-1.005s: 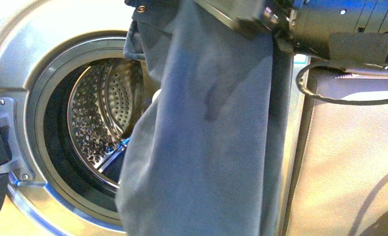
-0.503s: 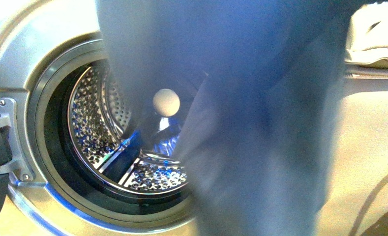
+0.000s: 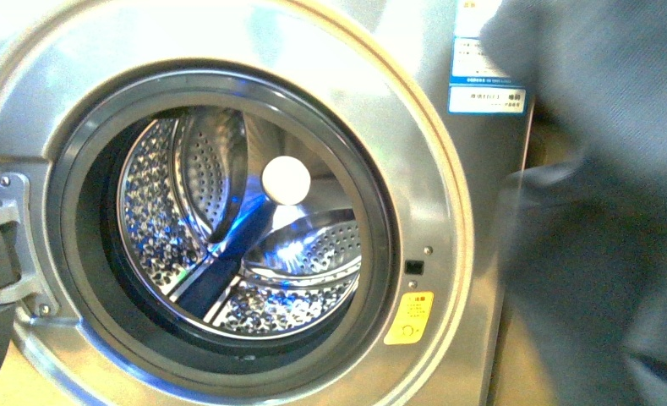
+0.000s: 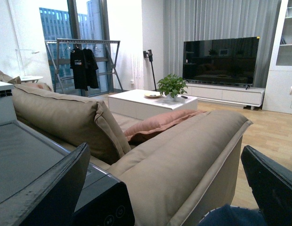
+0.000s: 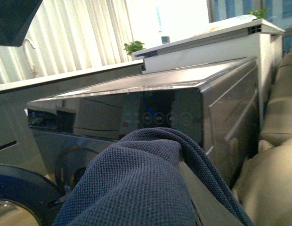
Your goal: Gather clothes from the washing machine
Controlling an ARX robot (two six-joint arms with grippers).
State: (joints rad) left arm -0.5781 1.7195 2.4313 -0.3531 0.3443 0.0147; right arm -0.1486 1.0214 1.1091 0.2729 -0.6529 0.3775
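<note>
The washing machine (image 3: 448, 211) fills the front view, its door swung open and the perforated steel drum (image 3: 254, 254) showing with a white ball (image 3: 286, 179) inside. The clothes (image 3: 600, 220), a blue-grey garment, hang blurred at the right edge, clear of the opening. In the right wrist view the same ribbed clothes (image 5: 136, 183) drape over my right gripper (image 5: 150, 207), which is shut on them with its fingers hidden under the fabric. My left gripper (image 4: 165, 155) stands open and empty above the machine's black top panel (image 4: 103, 207). A bit of blue fabric (image 4: 226, 217) shows below it.
A beige sofa (image 4: 183, 160) with a pink cushion (image 4: 160, 125) stands right beside the machine. The door hinge (image 3: 0, 237) sits at the opening's left edge. A blue label (image 3: 486, 63) and a yellow sticker (image 3: 410, 317) mark the machine's front.
The garment has swung from in front of the drum opening to the right edge, uncovering the opening and the machine's front. The right arm has left the top of the front view.
</note>
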